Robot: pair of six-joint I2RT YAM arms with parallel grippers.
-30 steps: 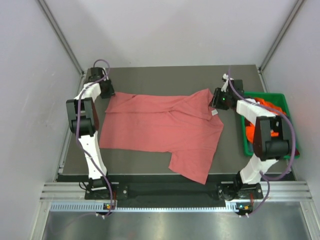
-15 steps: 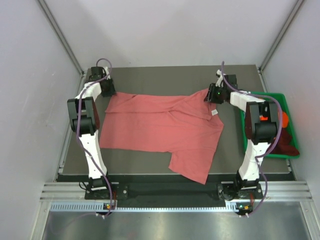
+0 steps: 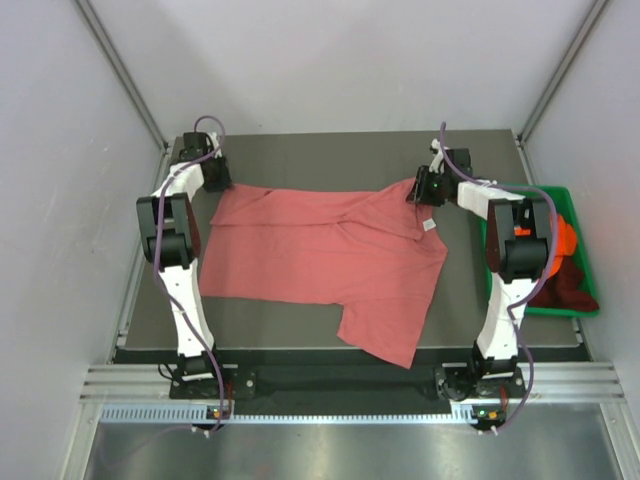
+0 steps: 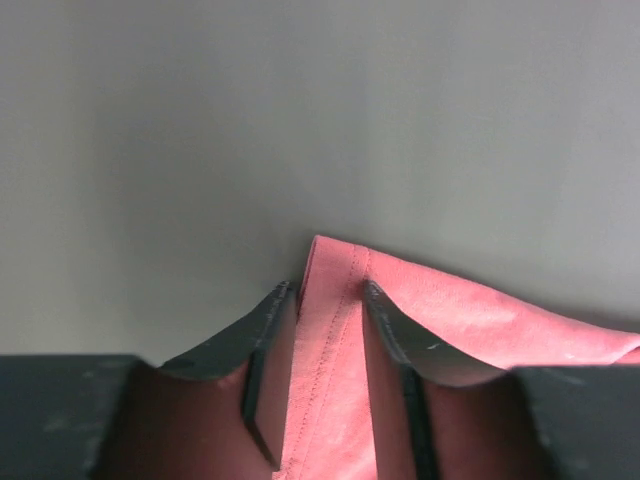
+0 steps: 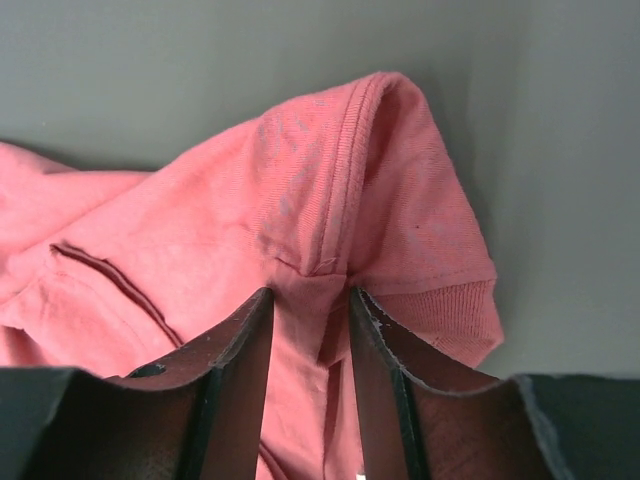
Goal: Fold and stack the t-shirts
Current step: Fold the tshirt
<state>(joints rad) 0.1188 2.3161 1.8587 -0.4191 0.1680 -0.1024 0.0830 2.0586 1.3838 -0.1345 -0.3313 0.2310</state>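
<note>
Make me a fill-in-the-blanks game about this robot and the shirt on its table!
1. The shirt spread out on the table is ___.
2. The bin on the table is ___.
3. The left gripper and the right gripper each have shirt cloth between their fingers; the one nearer the bin is the ___ one.

Missing words: pink; green; right.

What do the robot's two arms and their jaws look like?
Both the left arm and the right arm have white links joined by chunky black joint housings. A purple cable runs along each and loops out near the wrist. The jaws are matte black, two flat fingers tapering to pointed tips.
</note>
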